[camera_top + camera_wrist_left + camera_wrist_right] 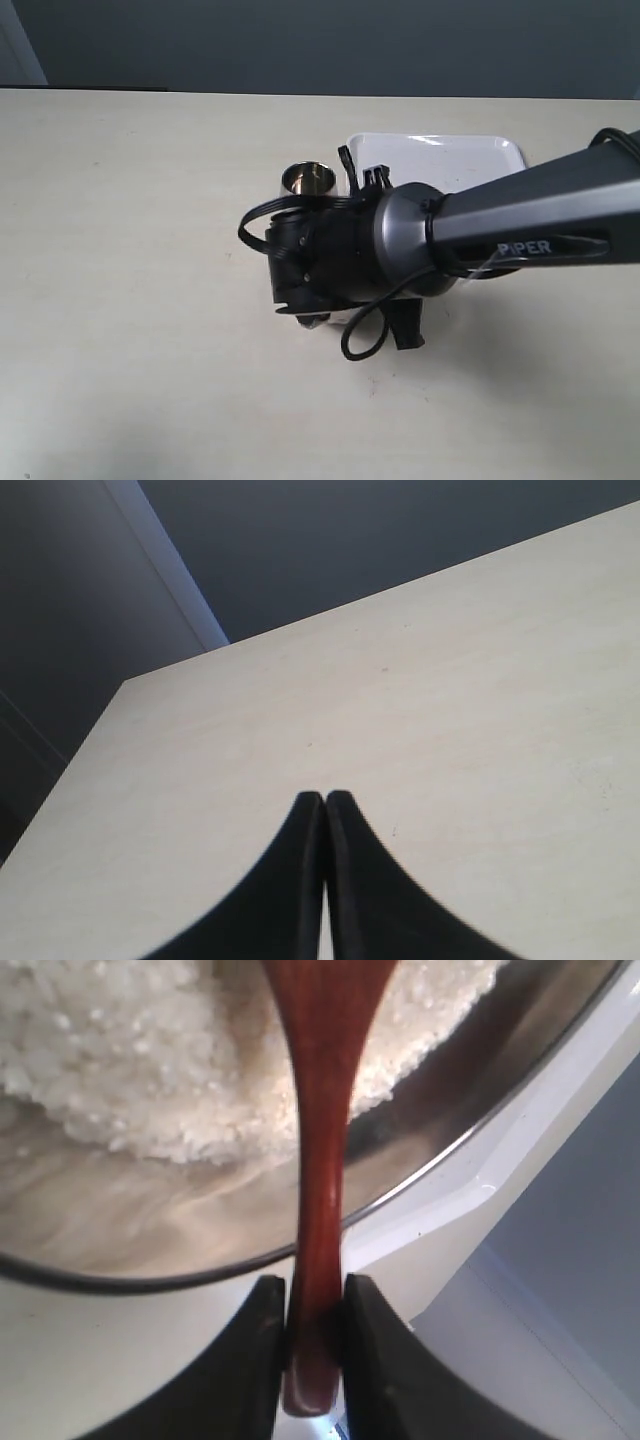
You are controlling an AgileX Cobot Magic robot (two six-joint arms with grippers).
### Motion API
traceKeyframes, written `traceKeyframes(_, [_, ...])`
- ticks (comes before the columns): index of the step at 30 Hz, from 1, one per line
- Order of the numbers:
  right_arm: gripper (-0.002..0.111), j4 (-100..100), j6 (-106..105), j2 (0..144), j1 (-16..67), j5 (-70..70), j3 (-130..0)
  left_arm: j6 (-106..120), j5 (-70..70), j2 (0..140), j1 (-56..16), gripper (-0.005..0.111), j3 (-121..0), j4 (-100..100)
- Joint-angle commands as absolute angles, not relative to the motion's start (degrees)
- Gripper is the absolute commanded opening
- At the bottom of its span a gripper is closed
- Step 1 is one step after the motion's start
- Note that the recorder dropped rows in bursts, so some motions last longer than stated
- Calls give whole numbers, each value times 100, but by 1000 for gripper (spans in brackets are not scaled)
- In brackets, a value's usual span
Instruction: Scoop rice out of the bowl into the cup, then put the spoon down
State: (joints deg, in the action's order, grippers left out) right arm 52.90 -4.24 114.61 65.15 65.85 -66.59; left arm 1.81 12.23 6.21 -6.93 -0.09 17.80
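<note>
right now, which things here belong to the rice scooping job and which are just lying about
In the job:
rice
bowl
cup
spoon
right gripper, shut on the spoon

Just there:
white tray under the bowl
table
left gripper, shut, holding nothing, over bare table

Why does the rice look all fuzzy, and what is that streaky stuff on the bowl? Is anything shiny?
Right wrist view: the rice is very close to the camera, so its grains blur; the bowl mirrors smeared streaks on its wall; the spoon has a pale gloss line down it. Exterior view: the cup gleams inside, and the arm casts a soft shadow on the table.
</note>
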Motion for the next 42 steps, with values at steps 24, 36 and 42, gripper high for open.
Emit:
traceKeyframes(24, [-1, 4525, -847, 11352, 5995, 6996, -6776, 163, 1193, 605, -753, 0, 0, 1770])
traceKeyframes(36, [-1, 4253, -898, 10868, 5828, 6740, -6776, 163, 1193, 605, -753, 0, 0, 1770])
traceKeyframes(42, [-1, 3895, -959, 10586, 5401, 6500, -6816, 163, 1193, 605, -753, 0, 0, 1770])
